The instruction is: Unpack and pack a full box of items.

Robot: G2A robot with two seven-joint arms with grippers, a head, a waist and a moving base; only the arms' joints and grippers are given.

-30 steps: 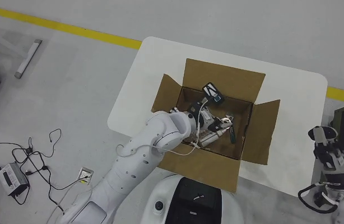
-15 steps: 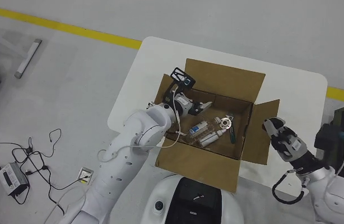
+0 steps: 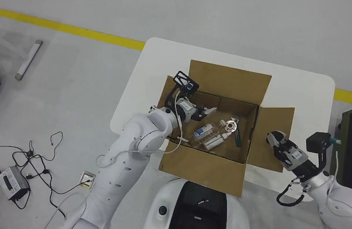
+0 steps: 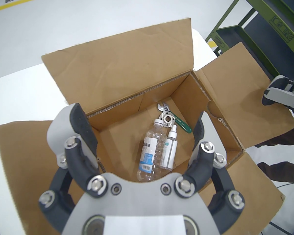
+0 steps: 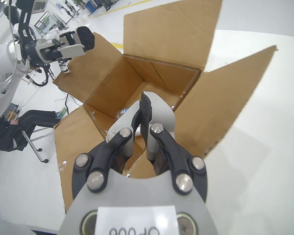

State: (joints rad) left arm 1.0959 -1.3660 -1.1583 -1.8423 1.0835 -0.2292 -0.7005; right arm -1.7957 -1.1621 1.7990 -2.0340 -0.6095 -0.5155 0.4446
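Left gripper (image 4: 138, 118) spread wide, pinching nothing, and it hung over the left wall of the box (image 4: 117, 57). My right gripper (image 5: 147, 103) was pressed together above the right flap (image 3: 277, 121); whether it touched, I couldn't tell. On the box floor the clear bottle (image 4: 150, 151) and spray bottle (image 4: 170, 147) lay side by side, with the wrench (image 4: 180, 122) and metal fitting (image 4: 167, 119) beyond them, nearer the right wall. The risk, as I judged it: that round bottle could roll from a wide grab, or drag the spray bottle along. My fingers could also snag the wall going in. Bare floor ran along the far wall, and the flaps were splayed out over the table (image 3: 159, 63).
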